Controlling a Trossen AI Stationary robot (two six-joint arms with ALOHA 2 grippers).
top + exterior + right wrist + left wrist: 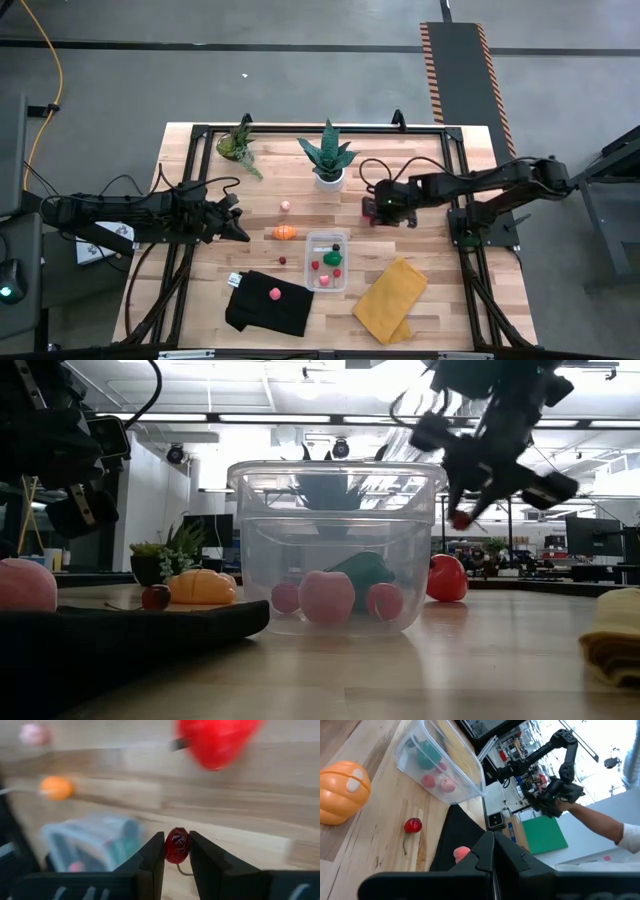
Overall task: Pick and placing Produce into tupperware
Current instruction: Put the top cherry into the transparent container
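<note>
The clear tupperware stands mid-table with a green piece and several red-pink pieces inside. My right gripper hovers off its far right corner, shut on a small dark red fruit. A bigger red fruit lies on the table below and behind it. My left gripper is shut and holds nothing, left of an orange piece. A pink piece, a dark red cherry and a pink piece on the black cloth lie loose. My right gripper pinches the small dark red fruit between its two fingers, at their free ends. The fruit's sides are against the finger pads, and a thin stem hangs below it. It is lifted clear of the table.
Two potted plants stand along the far edge. A yellow cloth lies near the right front, the black cloth at the near front. A person's white sleeve shows beyond the table.
</note>
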